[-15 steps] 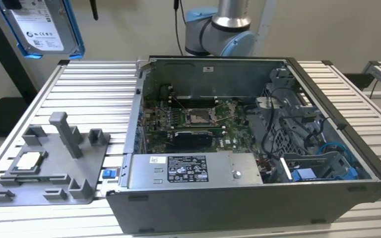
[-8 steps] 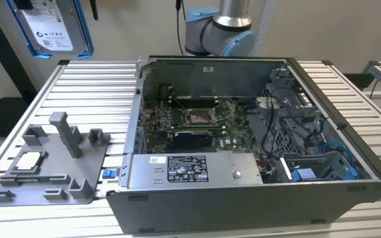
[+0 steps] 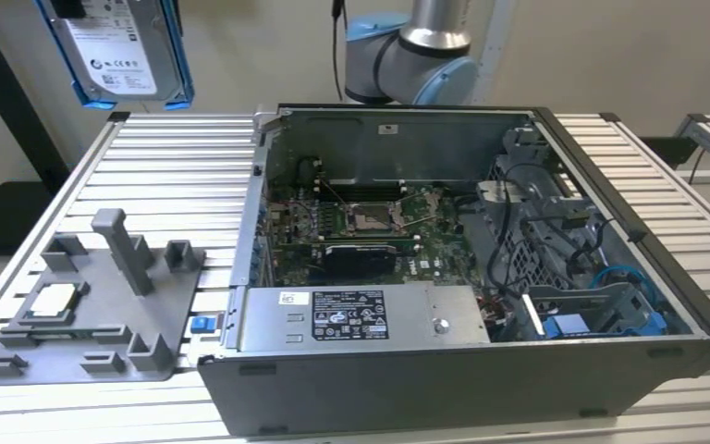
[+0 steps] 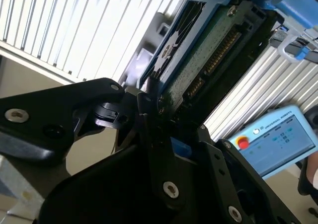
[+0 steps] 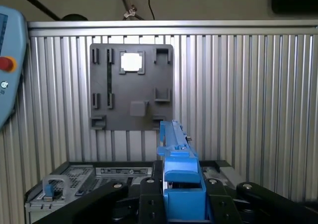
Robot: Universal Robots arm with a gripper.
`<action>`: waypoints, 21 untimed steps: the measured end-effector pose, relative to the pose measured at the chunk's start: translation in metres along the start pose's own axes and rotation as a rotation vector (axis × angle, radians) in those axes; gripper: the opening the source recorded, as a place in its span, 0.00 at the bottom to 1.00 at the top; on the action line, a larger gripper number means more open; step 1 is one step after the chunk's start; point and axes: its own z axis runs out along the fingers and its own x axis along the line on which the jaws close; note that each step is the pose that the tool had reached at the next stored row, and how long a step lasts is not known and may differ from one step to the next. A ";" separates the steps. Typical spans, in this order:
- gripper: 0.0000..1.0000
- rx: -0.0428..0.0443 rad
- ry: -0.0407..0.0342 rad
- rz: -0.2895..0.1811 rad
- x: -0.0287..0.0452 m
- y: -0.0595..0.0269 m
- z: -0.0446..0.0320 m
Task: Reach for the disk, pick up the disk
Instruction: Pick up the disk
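Slatted metal table nearest, bearing a grey fixture plate and an open computer case. Behind the case, arm base upright, rising out of frame. High above the table at the exterior view's upper left, disk hanging upright, pinched between the gripper's jaws in both wrist views.

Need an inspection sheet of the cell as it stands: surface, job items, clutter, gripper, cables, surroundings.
Surface: slatted table carrying an open computer case and a grey fixture plate.
Job's things: disk held in the air, clear of the table, at the exterior view's upper left.
Clutter: small silver chip seated on the fixture plate.
Gripper: gripper shut on the disk's blue bracket.
Cables: blue and black cables inside the case.
Surroundings: teach pendant.
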 end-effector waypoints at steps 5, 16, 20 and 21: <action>0.00 -0.0004 0.0000 0.000 -0.0004 -0.0123 0.0001; 0.00 -0.0009 0.0000 0.000 -0.0013 -0.0396 0.0006; 0.00 -0.0015 0.0001 0.000 -0.0017 -0.0517 0.0007; 0.00 -0.0017 0.0001 0.000 -0.0018 -0.0547 0.0008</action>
